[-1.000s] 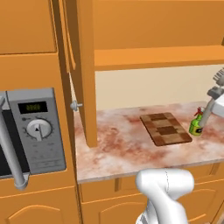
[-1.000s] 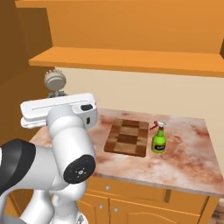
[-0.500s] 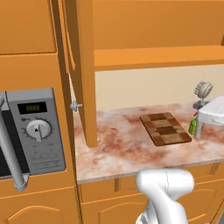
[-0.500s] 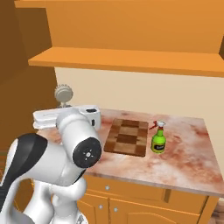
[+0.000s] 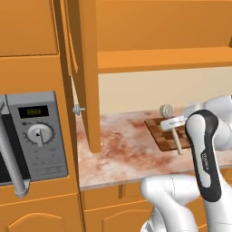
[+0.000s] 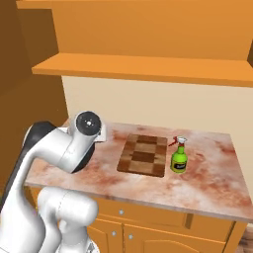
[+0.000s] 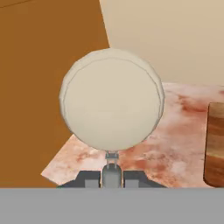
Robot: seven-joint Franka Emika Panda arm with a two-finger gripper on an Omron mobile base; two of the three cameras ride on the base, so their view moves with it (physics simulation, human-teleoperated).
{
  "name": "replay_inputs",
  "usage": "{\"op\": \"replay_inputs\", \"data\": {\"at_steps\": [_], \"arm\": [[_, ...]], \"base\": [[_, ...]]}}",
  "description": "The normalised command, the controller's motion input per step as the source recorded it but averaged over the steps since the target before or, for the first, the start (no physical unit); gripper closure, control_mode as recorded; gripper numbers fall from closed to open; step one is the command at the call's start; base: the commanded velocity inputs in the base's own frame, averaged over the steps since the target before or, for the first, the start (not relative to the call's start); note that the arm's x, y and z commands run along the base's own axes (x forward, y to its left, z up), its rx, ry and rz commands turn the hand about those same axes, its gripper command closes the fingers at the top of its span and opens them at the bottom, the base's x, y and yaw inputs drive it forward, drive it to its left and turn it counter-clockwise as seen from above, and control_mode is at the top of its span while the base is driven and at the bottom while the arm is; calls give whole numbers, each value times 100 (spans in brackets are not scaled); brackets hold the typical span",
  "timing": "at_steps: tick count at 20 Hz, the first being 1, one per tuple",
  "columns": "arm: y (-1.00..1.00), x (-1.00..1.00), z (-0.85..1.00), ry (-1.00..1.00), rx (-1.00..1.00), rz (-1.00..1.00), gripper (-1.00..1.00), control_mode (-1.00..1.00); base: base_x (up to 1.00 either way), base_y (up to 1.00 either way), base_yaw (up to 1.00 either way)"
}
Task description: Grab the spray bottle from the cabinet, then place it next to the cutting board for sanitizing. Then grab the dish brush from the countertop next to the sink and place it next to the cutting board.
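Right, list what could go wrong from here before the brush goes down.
The gripper pinches the dish brush only at its thin neck, so it may swivel or slip. The spray bottle stands upright just right of the cutting board; placing on that side could topple it. The open cabinet door hangs near the arm's path.

I saw a light and dark brown checkered cutting board [image 6: 143, 155] on the reddish-brown and cream mottled countertop [image 6: 207, 183]. The spray bottle [image 6: 179, 157] was green with a white head and red tip. The dish brush [image 7: 112, 99] showed a pale cream head, and the cabinet [image 5: 88, 72] was orange-brown.
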Motion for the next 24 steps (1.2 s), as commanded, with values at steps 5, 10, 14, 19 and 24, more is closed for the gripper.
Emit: {"op": "replay_inputs", "data": {"at_steps": [5, 10, 14, 19, 24], "arm": [[0, 100, -99, 49, -5, 1, 100, -100], [-6, 89, -66, 18, -2, 3, 100, -100], [-8, 80, -64, 8, -1, 5, 100, -100], [0, 64, -54, 11, 0, 1, 100, -100], [-7, 44, -42, 2, 0, 0, 100, -100]], "base": [[0, 0, 0], [0, 0, 0], [0, 0, 0], [0, 0, 0], [0, 0, 0]]}}
